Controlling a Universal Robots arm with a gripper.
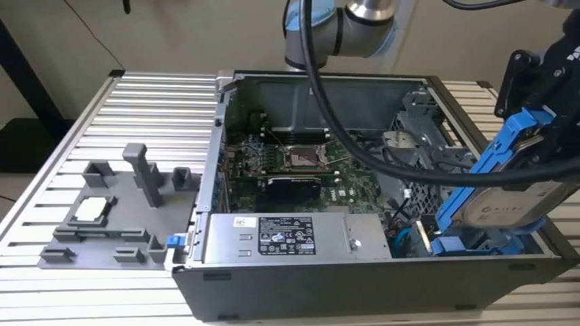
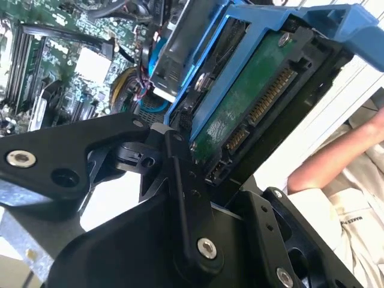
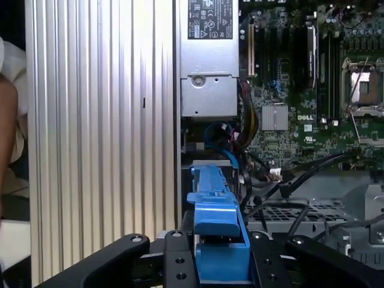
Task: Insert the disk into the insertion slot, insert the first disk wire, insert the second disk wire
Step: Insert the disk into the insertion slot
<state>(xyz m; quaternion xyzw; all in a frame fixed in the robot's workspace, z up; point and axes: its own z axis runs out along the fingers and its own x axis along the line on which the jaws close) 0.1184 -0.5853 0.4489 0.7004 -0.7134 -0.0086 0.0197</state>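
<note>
Hand (image 3: 221, 259) black linkage is closest in both wrist views, fingers (image 3: 177, 264) clamped on either side of the disk (image 3: 216, 210), gripping its blue carrier at the upper end. Second wrist view: hand (image 2: 222, 186) holds the disk (image 2: 252, 102) with the green board side facing the camera, connectors (image 2: 270, 96) bare and exposed.

Exterior view: hand (image 1: 544, 88) is above the case (image 1: 272, 285) at the exterior view's right. Disk (image 1: 503, 197) is steeply tilted, label side towards the camera, lower end down in the drive bay (image 1: 471, 244) at the near corner, upper end well above the case rim. Not seated flat.

Blue cable (image 3: 219, 138) loops between the bay and the power supply (image 3: 207, 60). Motherboard (image 1: 299, 156) sits further in.

Case stands on the slatted metal surface (image 1: 91, 122). Grey fixture (image 1: 118, 204) lies on it at the exterior view's left, well apart from the hand.

A person's arm (image 2: 324, 162) is beside the surface in the second wrist view.
</note>
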